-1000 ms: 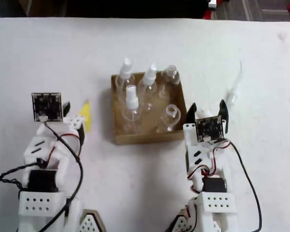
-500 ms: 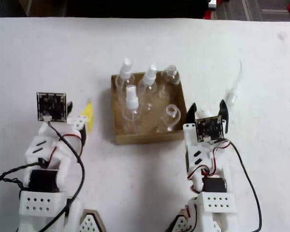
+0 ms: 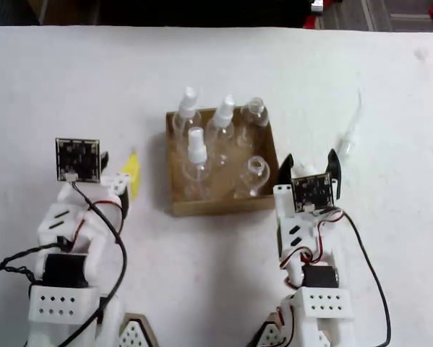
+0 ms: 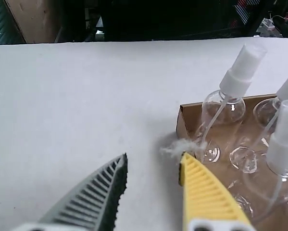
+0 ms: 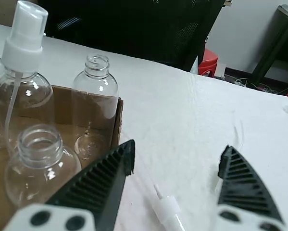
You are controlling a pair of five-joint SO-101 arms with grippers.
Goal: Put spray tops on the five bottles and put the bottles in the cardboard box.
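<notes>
The cardboard box (image 3: 223, 206) sits mid-table and holds all the bottles. Three of them carry spray tops (image 3: 196, 148); two stand uncapped, one at the back right (image 3: 256, 112) and one at the front right (image 3: 254, 173). A loose spray top (image 3: 346, 144) lies on the table right of the box. My right gripper (image 3: 310, 165) is open beside the box, and the loose spray top (image 5: 168, 209) lies on the table between its black fingers (image 5: 105, 178). Left of the box, my left gripper (image 3: 118, 166) is open and holds nothing; its yellow finger (image 4: 206, 197) is near the box corner (image 4: 186, 120).
White tabletop surrounds the box, with open room behind it and to the far left. In the right wrist view the uncapped bottles (image 5: 94, 91) (image 5: 40, 163) stand against the box wall (image 5: 62, 108). A capped bottle (image 4: 225, 106) stands in the corner nearest my left gripper.
The left arm shifted slightly to the right toward the box, then held still. The right arm, the bottles and the loose spray top have not moved.
</notes>
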